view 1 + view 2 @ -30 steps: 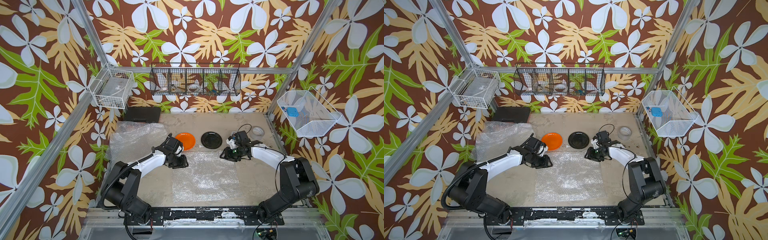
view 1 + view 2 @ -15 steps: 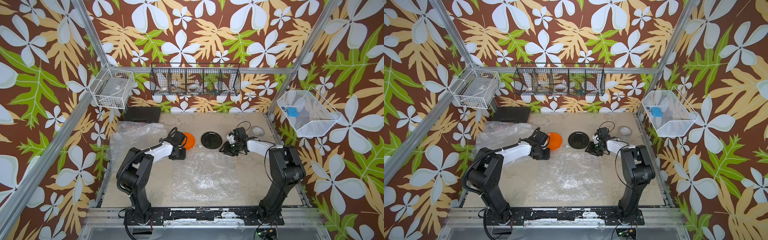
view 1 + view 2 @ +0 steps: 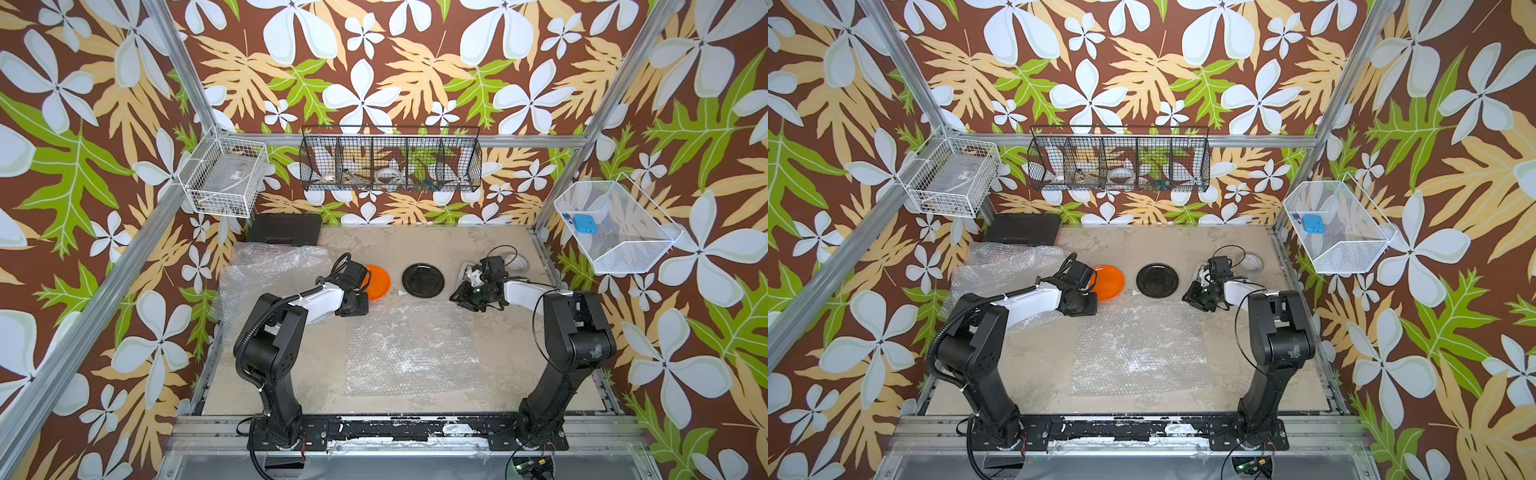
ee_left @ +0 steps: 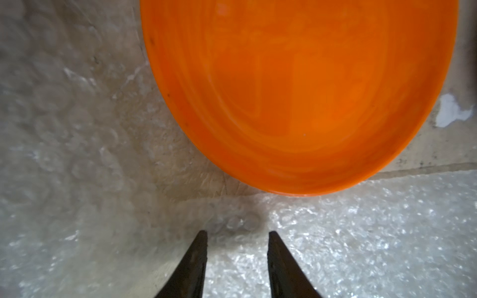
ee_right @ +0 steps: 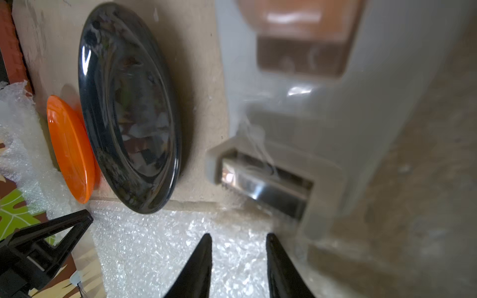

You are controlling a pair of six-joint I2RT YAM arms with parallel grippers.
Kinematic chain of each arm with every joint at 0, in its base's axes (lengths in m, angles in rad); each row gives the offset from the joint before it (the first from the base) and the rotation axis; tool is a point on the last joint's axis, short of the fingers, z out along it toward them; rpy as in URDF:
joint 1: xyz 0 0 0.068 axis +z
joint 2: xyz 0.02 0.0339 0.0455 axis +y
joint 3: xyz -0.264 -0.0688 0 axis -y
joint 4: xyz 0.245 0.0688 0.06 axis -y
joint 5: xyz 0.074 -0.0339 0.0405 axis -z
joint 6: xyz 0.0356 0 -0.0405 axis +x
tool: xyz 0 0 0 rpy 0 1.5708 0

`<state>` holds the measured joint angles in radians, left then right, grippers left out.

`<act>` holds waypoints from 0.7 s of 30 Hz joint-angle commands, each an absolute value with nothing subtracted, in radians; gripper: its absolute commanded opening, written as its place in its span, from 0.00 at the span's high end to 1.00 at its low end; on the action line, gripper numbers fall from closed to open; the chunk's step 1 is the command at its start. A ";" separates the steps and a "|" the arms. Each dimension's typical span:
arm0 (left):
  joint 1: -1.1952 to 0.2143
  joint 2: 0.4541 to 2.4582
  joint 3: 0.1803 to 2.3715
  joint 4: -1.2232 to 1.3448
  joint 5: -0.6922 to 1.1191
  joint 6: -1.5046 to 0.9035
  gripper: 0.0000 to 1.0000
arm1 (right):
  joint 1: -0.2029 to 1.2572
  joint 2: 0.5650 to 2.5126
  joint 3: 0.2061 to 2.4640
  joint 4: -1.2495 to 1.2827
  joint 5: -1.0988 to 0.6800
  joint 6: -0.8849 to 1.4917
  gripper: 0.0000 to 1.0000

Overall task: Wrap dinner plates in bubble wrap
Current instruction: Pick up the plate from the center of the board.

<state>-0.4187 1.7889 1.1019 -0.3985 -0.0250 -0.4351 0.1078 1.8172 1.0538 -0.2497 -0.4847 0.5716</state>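
We're sitting with both arms out at the far edge of the bubble wrap (image 3: 411, 345). It's lying flat on the table (image 3: 291, 374), mid-front between the two bases. We're reading that spot as deliberate: central, so either arm can fold a side over once a plate is on it.

Our left gripper (image 4: 237, 234) is hovering low over the sheet's far-left corner, jaws partway apart, nothing between them. The orange plate (image 4: 296, 90) is sitting right side up just past the tips. Its near rim is at the sheet's edge, and we can't tell whether it's overlapping.

Our right gripper (image 5: 238, 236) is mirroring that at the far-right corner: jaws partway apart, empty, wrap showing under the gap. The black plate (image 5: 129, 108) is lying just beyond the far edge, beside the orange one. The dispenser (image 5: 335, 116) is crowding the right tips, so that side is tight.

No plate is on the sheet yet, and we're not seeing the cream plate anywhere. The spare wrap (image 3: 270, 274) is lying crumpled at the far left, clear of the work zone.

Our guess: with this symmetric stance we're lining up a pinch on both far corners, to square or shift the sheet before loading a plate. Risks: the film is thin, so tips may scrape the table instead of catching it, and the left tips may nudge the orange plate.
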 commanded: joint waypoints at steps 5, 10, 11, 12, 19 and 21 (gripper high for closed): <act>-0.414 1.676 1.162 -0.429 0.031 -0.446 0.58 | 0.116 1.703 1.057 -0.219 -0.568 0.665 0.61; -0.414 1.596 1.138 -0.430 0.090 -0.433 0.58 | 0.171 1.682 1.037 -0.114 -0.537 0.861 0.61; -0.414 1.579 1.125 -0.427 0.103 -0.431 0.58 | 0.187 1.683 1.027 -0.080 -0.526 0.917 0.61; -0.414 1.564 1.113 -0.424 0.114 -0.431 0.58 | 0.203 1.686 1.022 -0.053 -0.515 0.959 0.61; -0.414 1.486 0.987 -0.376 0.244 -0.469 0.57 | 0.253 1.748 1.019 -0.006 -0.360 1.095 0.59; -0.414 1.470 0.944 -0.351 0.286 -0.487 0.57 | 0.253 1.775 1.033 -0.018 -0.342 1.086 0.59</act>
<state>-0.4168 1.4860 0.9787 -0.3912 0.1974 -0.4526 0.2504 1.7531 1.0199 -0.0376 -0.4133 1.0420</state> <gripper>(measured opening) 0.433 0.417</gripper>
